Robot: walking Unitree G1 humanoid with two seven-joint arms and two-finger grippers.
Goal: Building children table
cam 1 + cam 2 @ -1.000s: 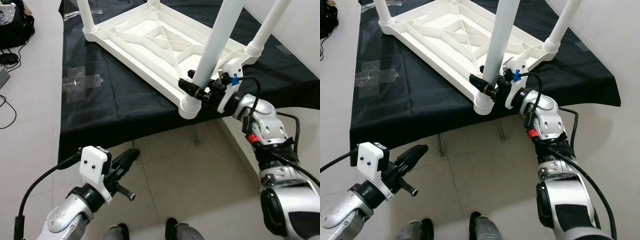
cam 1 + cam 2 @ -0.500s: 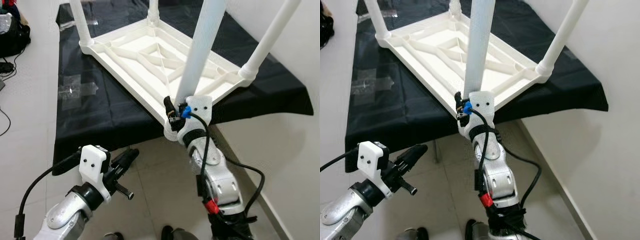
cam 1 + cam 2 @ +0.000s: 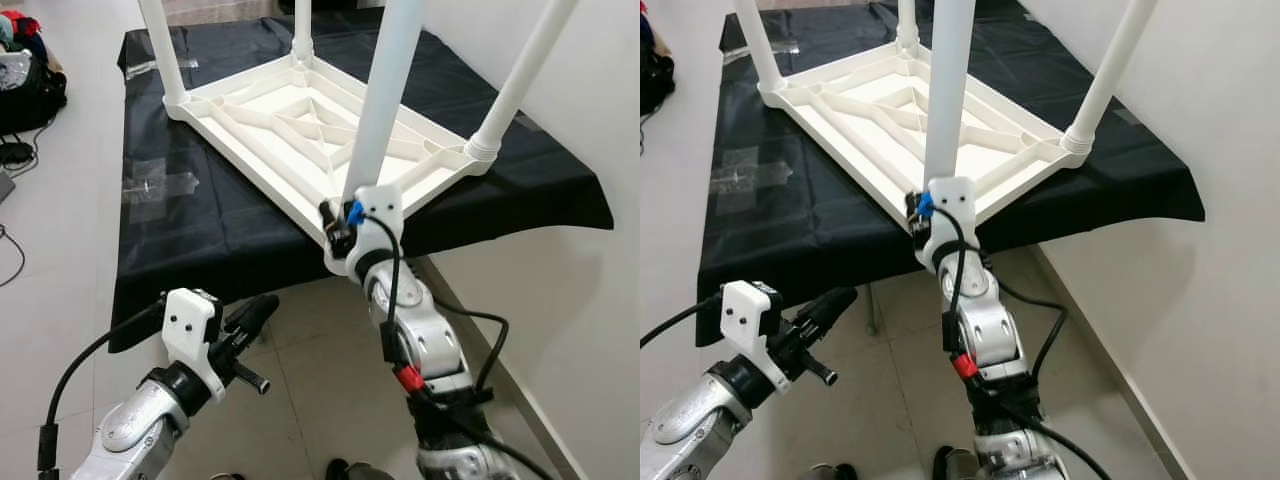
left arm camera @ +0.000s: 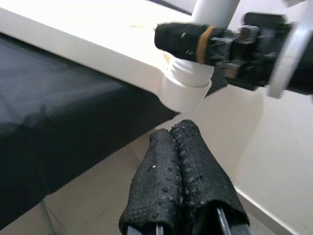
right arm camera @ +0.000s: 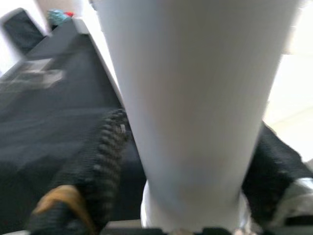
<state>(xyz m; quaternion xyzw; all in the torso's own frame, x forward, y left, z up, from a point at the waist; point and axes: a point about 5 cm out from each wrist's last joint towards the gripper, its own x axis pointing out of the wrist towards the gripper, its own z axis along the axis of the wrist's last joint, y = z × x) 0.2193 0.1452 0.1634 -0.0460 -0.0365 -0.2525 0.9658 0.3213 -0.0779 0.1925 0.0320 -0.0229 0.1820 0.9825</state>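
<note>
While the table (image 3: 300,130) lies upside down on the black cloth (image 3: 200,210):
Legs: four stand in sockets.
Right gripper (image 3: 345,218): open around near leg (image 3: 385,90).
Left gripper (image 3: 258,312): closed, empty.
Left: probably tightening, then flipping.

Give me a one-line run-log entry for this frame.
right gripper: open around near table leg at socket | left gripper: shut, idle below table edge | tabletop: upside down on black cloth
</note>
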